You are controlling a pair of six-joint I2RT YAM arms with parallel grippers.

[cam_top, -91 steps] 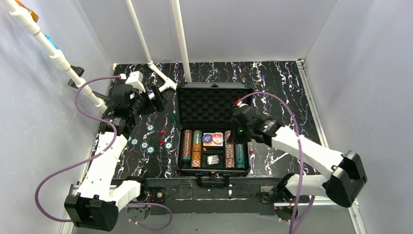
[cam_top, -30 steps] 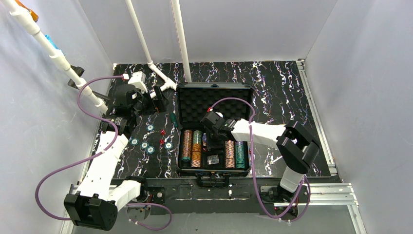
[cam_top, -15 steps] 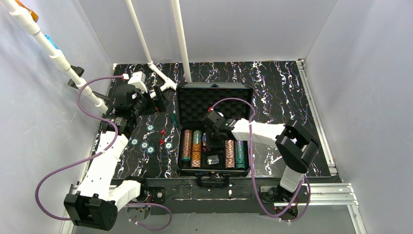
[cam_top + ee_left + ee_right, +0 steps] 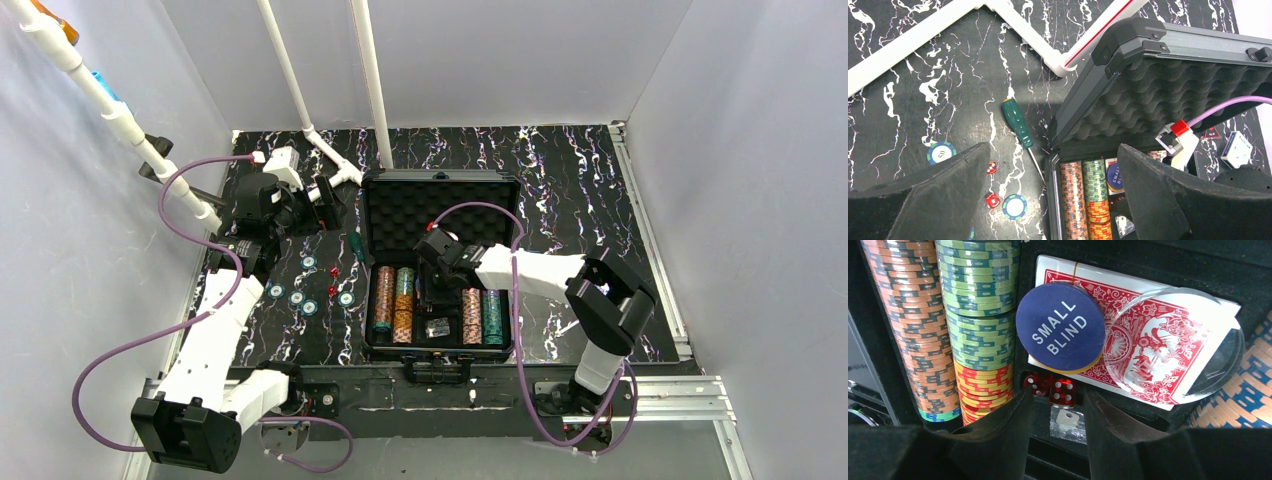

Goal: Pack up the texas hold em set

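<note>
My right jaws (image 4: 1056,396) stand partly parted inside the open case (image 4: 1148,95), gripping nothing. Two red dice (image 4: 1050,387) lie in their slot just beyond the fingertips. My left jaws (image 4: 1052,150) hang wide apart and empty. The loose chips (image 4: 297,297) and loose dice (image 4: 992,200) lie on the table (image 4: 580,180) left of the case, nearer my left jaws, so I judge the next pick theirs.
</note>
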